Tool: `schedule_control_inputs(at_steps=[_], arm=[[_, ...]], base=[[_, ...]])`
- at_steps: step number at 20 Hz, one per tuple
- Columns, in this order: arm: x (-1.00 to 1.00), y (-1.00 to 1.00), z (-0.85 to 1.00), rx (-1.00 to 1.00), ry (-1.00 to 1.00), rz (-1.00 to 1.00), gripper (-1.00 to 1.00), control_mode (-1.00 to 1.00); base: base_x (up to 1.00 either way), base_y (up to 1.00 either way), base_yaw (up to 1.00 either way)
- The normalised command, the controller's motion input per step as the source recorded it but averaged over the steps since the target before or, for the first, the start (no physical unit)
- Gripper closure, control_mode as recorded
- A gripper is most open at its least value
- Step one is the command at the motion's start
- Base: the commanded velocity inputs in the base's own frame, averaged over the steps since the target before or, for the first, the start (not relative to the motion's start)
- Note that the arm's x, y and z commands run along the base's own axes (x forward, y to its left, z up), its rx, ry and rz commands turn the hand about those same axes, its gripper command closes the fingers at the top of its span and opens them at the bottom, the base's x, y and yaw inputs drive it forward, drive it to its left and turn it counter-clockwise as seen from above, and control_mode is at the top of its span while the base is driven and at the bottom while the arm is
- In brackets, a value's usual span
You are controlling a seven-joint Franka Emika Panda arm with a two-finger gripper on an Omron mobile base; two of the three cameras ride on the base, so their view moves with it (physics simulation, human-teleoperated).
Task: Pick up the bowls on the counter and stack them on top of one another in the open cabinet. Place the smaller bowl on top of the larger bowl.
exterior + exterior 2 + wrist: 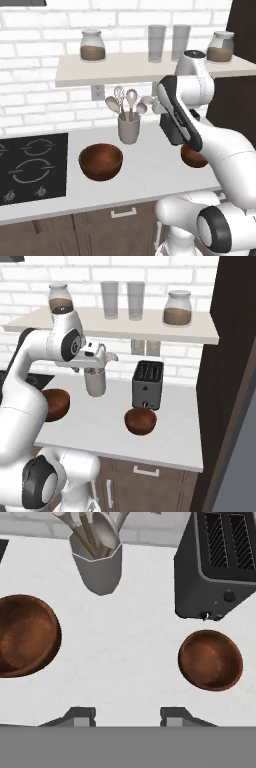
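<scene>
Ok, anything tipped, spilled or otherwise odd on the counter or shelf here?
Nothing stands out. Both bowls, the larger and the smaller, sit upright and empty on the counter. The utensil cup, toaster and shelf jars and glasses all stand straight.

Larger bowl [101, 161], smaller bowl [210, 660]: brown wood. Counter [150, 172]: smooth pale stone. Toaster [148, 384]: dark matt metal.

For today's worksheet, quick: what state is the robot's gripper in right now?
Gripper: open, holding nothing, above the counter between the two bowls.
</scene>
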Motion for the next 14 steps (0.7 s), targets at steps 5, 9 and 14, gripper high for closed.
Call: schedule_control_inputs(at_steps=[5,9,14], arm=[[-0.36,-0.52,-0.07,0.07,-0.04,-0.09,-1.00,-1.00],[-0.28,-1.00,-0.25,0.19,0.03,-0.35,-1.00,-1.00],[0.00,-1.00,-0.27,0.17,0.19,-0.49,-1.00,-1.00]], base=[[0.00,0.00,0.00],[0.00,0.00,0.00],[0.00,0.00,0.00]])
